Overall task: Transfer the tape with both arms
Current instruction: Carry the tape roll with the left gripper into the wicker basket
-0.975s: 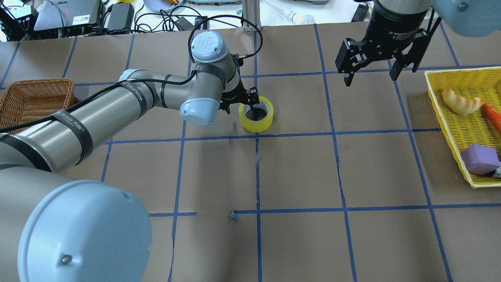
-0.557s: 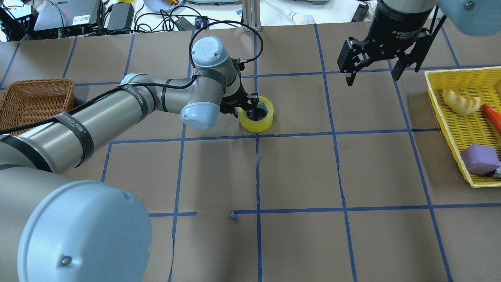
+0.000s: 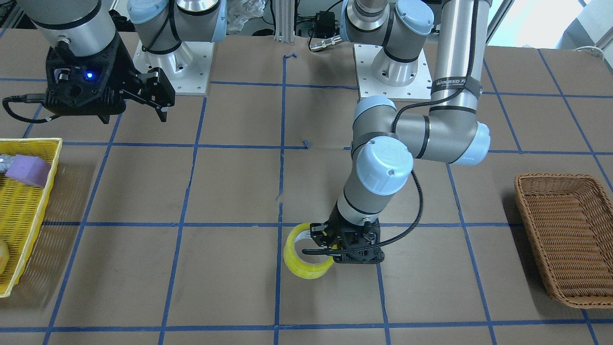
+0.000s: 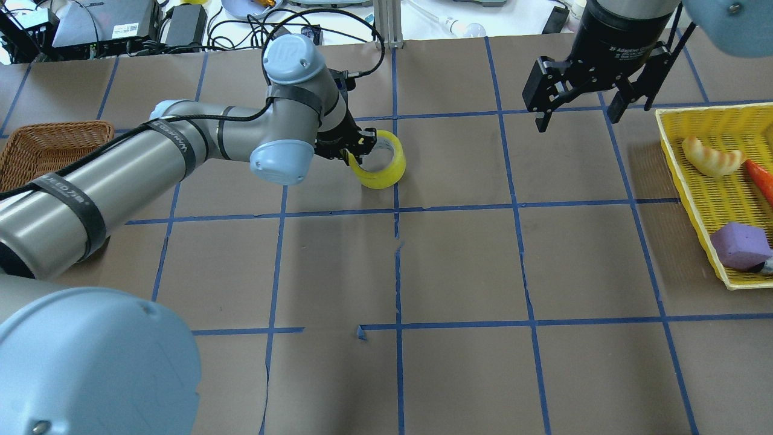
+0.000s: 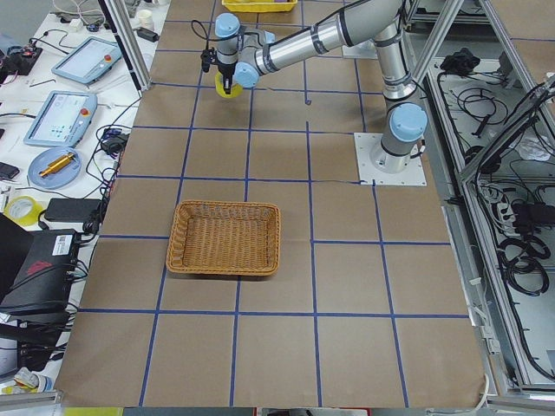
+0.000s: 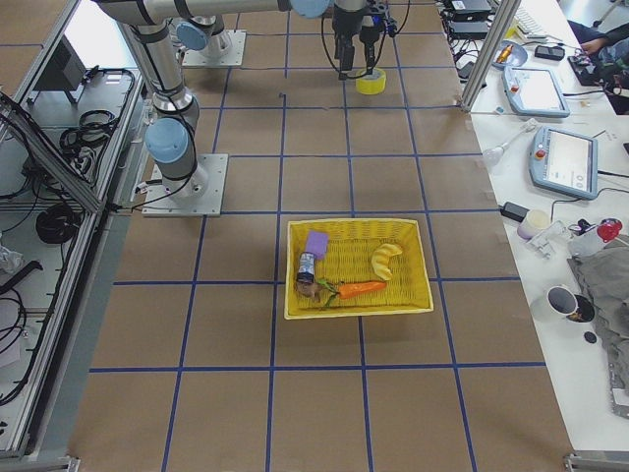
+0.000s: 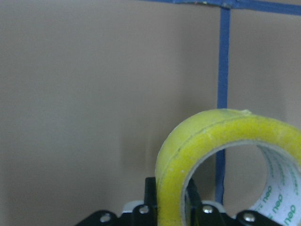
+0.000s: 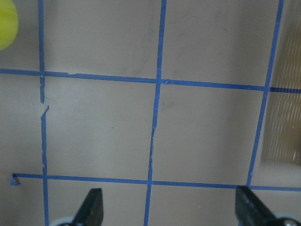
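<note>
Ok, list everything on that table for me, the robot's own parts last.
tape: one, yellow, tilted in the left gripper, mid-table away from the bases
wicker basket: one, brown, robot's left side
tray: one, yellow mesh, robot's right side
sponge: one, purple, in the tray
banana-like item: one, pale yellow, in the tray
carrot: one, orange, in the tray
grid lines: many, blue, across the table
paper: brown, covering the table
arms: two, silver-grey, light-blue caps
left gripper: black, shut on the tape's wall
right gripper: black, open, near the tray
</note>
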Tool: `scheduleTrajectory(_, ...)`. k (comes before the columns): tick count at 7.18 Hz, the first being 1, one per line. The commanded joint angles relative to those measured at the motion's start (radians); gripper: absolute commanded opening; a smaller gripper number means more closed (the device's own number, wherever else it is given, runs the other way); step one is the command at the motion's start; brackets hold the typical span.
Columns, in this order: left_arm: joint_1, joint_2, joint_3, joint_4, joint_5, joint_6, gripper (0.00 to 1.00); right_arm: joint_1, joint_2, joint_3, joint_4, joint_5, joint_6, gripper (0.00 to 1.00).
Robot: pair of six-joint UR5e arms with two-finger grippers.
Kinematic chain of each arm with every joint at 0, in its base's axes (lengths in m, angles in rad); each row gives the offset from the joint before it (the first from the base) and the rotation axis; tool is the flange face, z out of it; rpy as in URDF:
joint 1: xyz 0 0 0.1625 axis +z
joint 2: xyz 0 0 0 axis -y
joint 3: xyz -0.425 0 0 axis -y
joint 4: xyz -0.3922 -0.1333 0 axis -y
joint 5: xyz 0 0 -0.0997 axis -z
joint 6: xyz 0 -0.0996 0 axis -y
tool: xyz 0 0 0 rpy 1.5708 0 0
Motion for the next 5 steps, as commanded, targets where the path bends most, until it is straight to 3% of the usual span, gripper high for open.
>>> scheduleTrajectory(1, 0.172, 0.095, 0.101, -0.241, 0.004, 0.192, 0.00, 0.001, -0.007, 0.000, 0.000, 0.000, -0.001, 1.00)
scheduleTrajectory(2, 0.293, 0.121, 0.181, -0.409, 0.004, 0.361, 0.00, 0.001, -0.010, 0.000, 0.003, -0.002, -0.001, 1.00)
scheduleTrajectory(3, 0.408, 0.126, 0.223, -0.476, 0.004, 0.494, 0.00, 0.001, -0.011, 0.000, 0.003, -0.002, -0.002, 1.00)
scheduleTrajectory(5, 0.643, 0.100, 0.240, -0.474, 0.022, 0.885, 0.00, 0.002, -0.011, 0.002, 0.003, 0.000, -0.002, 1.00)
